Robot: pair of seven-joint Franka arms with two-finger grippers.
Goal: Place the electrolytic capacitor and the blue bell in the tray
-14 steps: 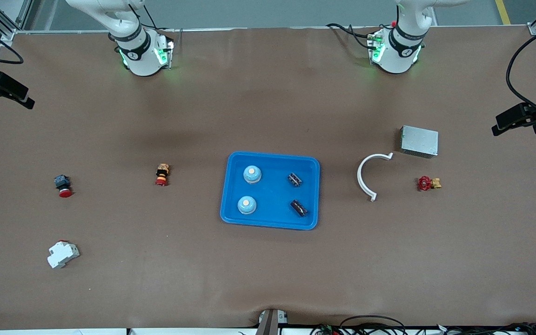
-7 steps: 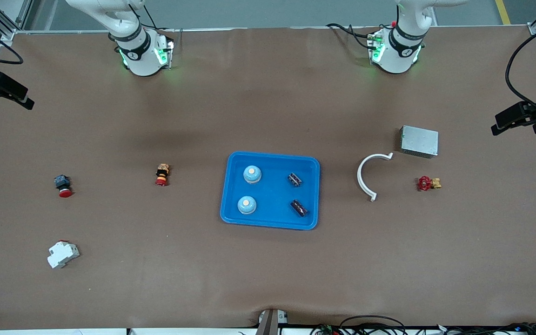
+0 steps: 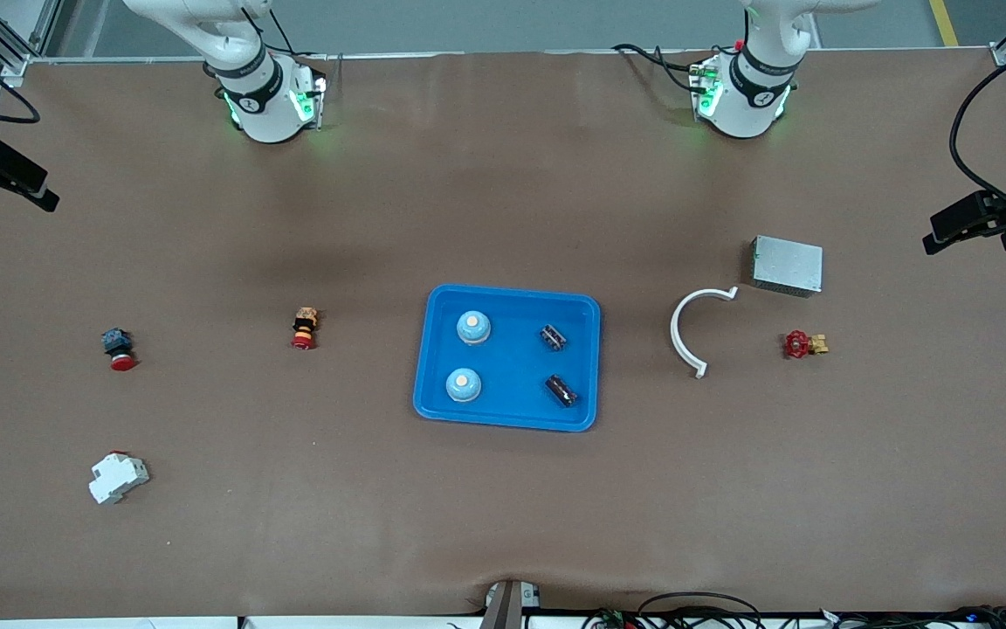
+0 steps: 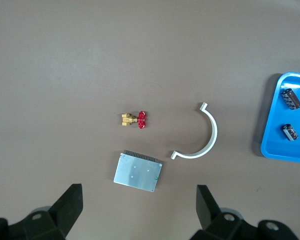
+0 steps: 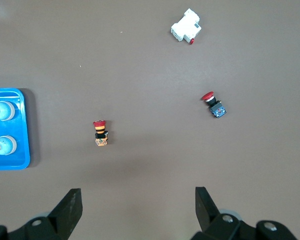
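Observation:
The bright-blue tray (image 3: 503,291) lies at the table's middle. In it are two blue bells (image 3: 473,328) (image 3: 463,384) on the right arm's side and two dark electrolytic capacitors (image 3: 554,337) (image 3: 561,390) on the left arm's side. My left gripper (image 4: 139,194) is open and empty, high over the left arm's end of the table; its view shows the tray's edge (image 4: 275,145) and both capacitors (image 4: 290,98) (image 4: 289,132). My right gripper (image 5: 138,195) is open and empty, high over the right arm's end; its view shows the tray's edge (image 5: 10,162) and both bells (image 5: 2,111) (image 5: 3,145).
Toward the left arm's end lie a white curved clip (image 3: 682,336), a grey metal box (image 3: 787,265) and a red-handled valve (image 3: 804,344). Toward the right arm's end lie an orange-and-red button (image 3: 304,328), a red push button (image 3: 119,348) and a white breaker (image 3: 118,478).
My right gripper has drifted slightly toward its end of the table. Nothing on the table has moved.

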